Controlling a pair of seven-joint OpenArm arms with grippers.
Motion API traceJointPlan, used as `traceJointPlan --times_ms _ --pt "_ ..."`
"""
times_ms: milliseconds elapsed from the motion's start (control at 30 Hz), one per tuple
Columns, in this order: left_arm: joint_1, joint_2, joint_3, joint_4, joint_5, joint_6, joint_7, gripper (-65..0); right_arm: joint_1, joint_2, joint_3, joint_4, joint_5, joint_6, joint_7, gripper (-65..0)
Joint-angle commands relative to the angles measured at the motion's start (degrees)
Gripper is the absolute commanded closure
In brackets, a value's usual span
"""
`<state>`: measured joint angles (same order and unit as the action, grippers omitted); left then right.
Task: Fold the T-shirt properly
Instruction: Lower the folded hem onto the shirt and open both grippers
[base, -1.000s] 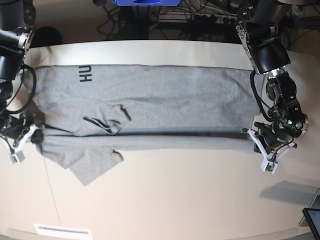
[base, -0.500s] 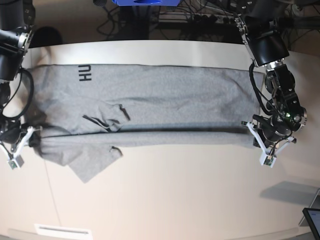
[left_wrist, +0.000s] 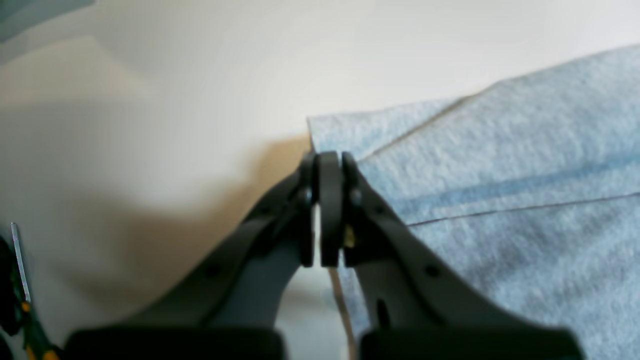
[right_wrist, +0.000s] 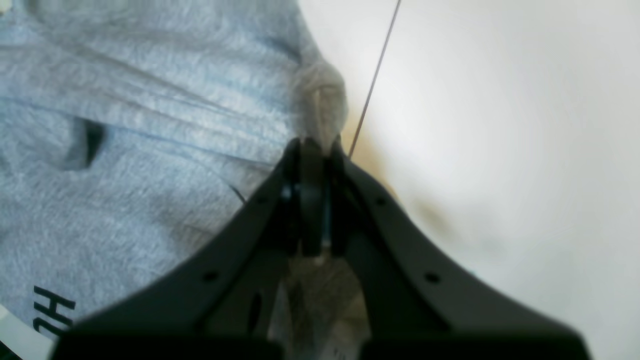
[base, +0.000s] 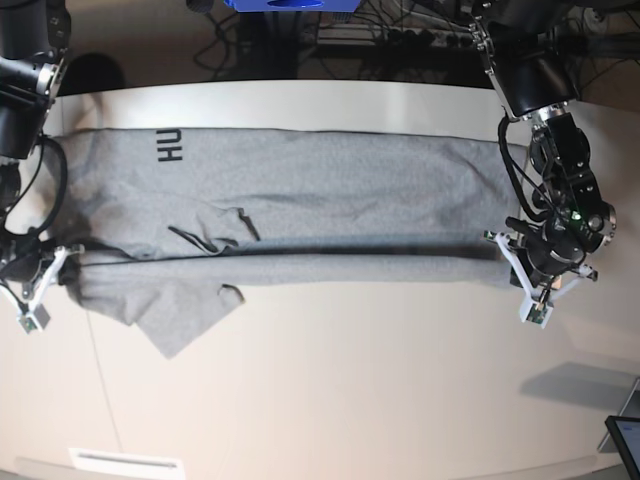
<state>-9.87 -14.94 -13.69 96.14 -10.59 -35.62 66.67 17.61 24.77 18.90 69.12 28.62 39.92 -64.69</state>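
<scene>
T-shirt edge in both clamped hands

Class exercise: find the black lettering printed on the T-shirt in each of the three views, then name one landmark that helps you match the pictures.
Base view: black lettering at upper left, near the T-shirt's far edge.
Right wrist view: lettering at the bottom left corner, partly cut off.
Left wrist view: not in it; only plain grey cloth.
Shared landmark: the pale table beside the cloth.
</scene>
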Motion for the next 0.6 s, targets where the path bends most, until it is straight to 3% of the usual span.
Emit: traceJointPlan --times_ms 0,200,567 --pt "-0.2 -0.9 -0.2 1.8 0.1 0.2 -0.4 0.0 0.9 1.5 0.7 1.1 0.6 0.1 0.4 0.0" --pt "1.4 -0.8 -0.1 2.9 0.1 0.2 1.1 0.0 -0.4 1.2 2.1 1.1 0.6 0.1 -0.6 0.0" --pt "6.0 -0.8 -0.1 4.3 0.1 0.2 1.2 0.0 -1.8 1.1 9.2 1.1 0.3 0.1 -7.5 0.0"
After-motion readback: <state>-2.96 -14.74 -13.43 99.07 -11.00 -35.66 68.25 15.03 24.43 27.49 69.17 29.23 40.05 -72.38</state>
